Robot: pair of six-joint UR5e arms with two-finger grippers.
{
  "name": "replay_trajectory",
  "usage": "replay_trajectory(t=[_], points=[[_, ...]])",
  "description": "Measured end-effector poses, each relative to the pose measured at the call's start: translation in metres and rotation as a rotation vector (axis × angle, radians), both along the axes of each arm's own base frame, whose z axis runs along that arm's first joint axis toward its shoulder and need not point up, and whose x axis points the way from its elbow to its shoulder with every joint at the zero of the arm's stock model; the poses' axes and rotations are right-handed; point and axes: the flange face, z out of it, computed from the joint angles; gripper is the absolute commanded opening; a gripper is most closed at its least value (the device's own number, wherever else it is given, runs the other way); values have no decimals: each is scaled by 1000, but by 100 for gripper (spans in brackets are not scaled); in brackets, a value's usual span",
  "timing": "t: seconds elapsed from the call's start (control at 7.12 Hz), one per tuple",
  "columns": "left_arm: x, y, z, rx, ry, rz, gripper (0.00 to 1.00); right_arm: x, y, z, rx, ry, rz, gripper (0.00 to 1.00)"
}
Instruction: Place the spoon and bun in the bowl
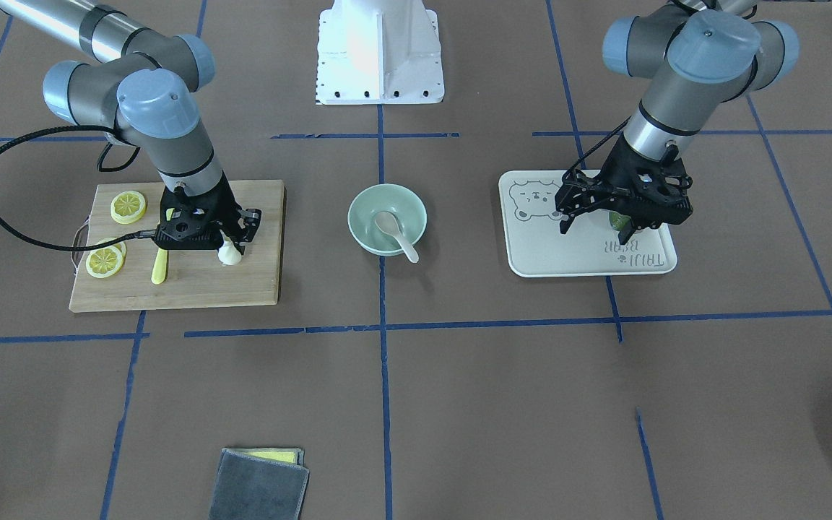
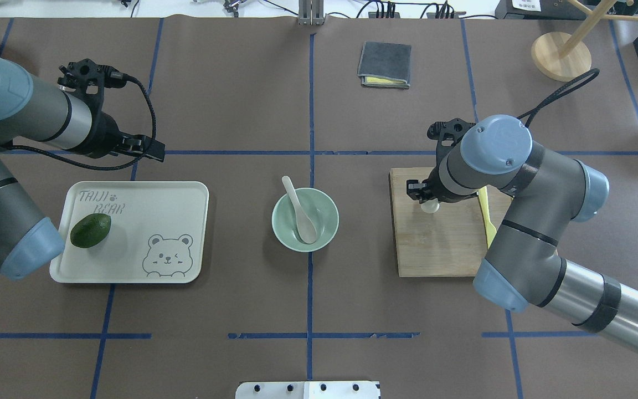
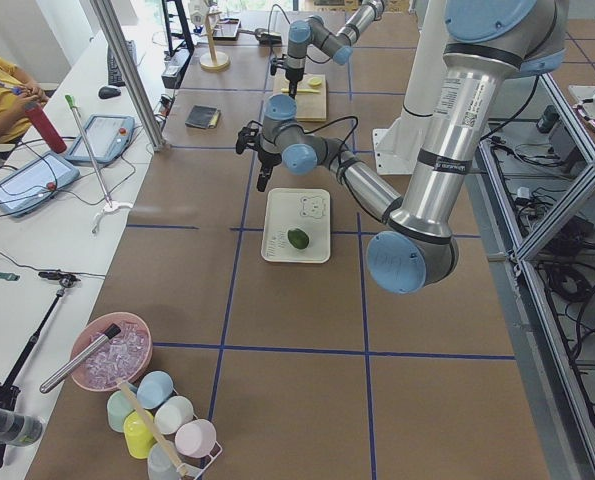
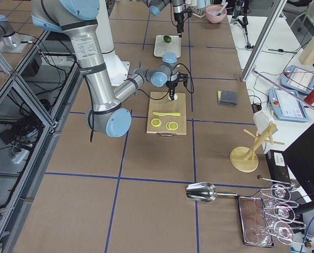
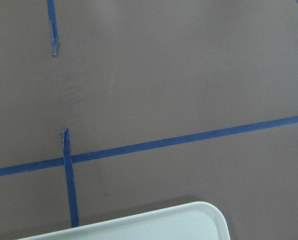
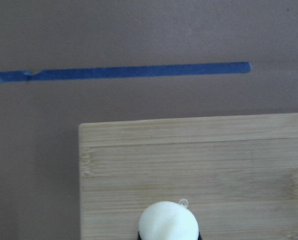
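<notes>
The pale mint-green bowl (image 1: 358, 217) stands at the table's middle, also in the overhead view (image 2: 281, 228). The white spoon (image 1: 396, 231) lies in it, scoop inside and handle over the rim (image 2: 299, 213). The white bun (image 1: 230, 254) is at the wooden cutting board (image 1: 243, 283), between the fingers of my right gripper (image 1: 232, 249), which is shut on it. It also shows in the overhead view (image 2: 430, 206) and at the bottom of the right wrist view (image 6: 169, 222). My left gripper (image 1: 595, 230) is open and empty above the tray (image 1: 568, 254).
Lemon slices (image 1: 128, 206) and a yellow knife (image 1: 160, 267) lie on the board. A green avocado (image 2: 91, 230) lies on the bear tray (image 2: 147, 199). A folded grey cloth (image 2: 384, 64) and a wooden stand (image 2: 561, 55) are at the far side.
</notes>
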Motion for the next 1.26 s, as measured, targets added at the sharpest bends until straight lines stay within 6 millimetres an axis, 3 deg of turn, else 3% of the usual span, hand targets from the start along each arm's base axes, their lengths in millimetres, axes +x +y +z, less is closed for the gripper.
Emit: replay_trajectory(t=[0.28,0.56,0.84,0.98,1.12,1.26], points=[[-2,1,-3,3,4,-1,100,-10,-3,-42,-10,-63,38,39],[-2,2,-4,3,5,0,100,-43,16,-101,-65,-155,90,44],[-2,2,-4,4,5,0,100,-81,40,-153,-98,-224,150,65],[-2,2,-4,5,6,-1,100,-94,43,-165,-113,-235,168,88],[-3,3,-6,7,8,-1,100,-102,45,-169,-117,-238,177,100],[-3,4,-8,10,11,0,100,-106,46,-171,-118,-240,184,100]])
